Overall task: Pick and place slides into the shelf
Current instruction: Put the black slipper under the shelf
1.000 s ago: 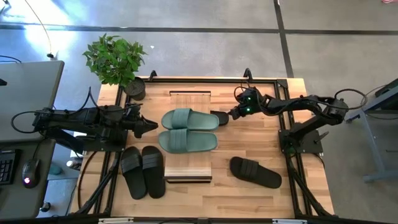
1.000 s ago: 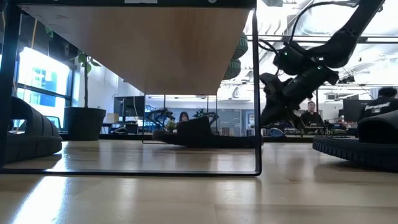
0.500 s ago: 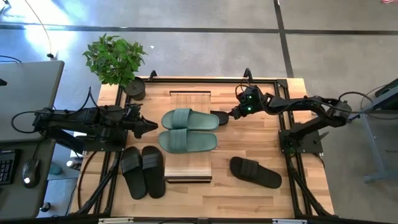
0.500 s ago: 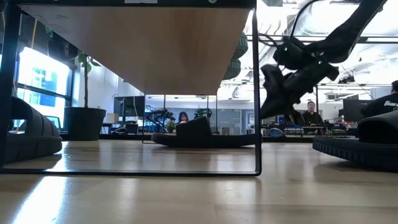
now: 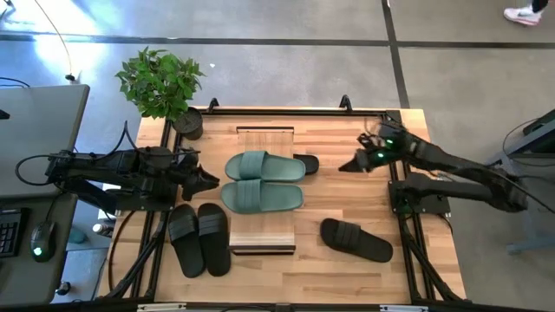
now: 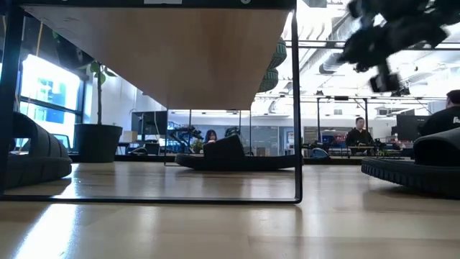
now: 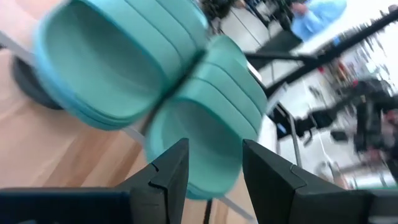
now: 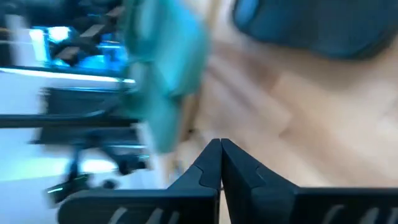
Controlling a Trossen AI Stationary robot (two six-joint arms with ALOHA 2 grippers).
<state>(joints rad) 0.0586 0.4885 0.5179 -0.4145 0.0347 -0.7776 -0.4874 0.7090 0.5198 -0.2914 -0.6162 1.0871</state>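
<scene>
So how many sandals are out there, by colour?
Green sandals: 2, on the shelf
Black sandals: 4, a pair left of the shelf, one right of it, one partly hidden under it
Total: 6

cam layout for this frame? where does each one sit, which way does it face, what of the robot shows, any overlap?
High: overhead, straight down; both arms, left gripper, right gripper, shelf.
Low: tabletop height, under the shelf toward the room; right arm blurred above.
Left wrist: past its open fingers at the green slides.
Right wrist: past shut fingers.
Shared: green slides in high, both wrists.
</scene>
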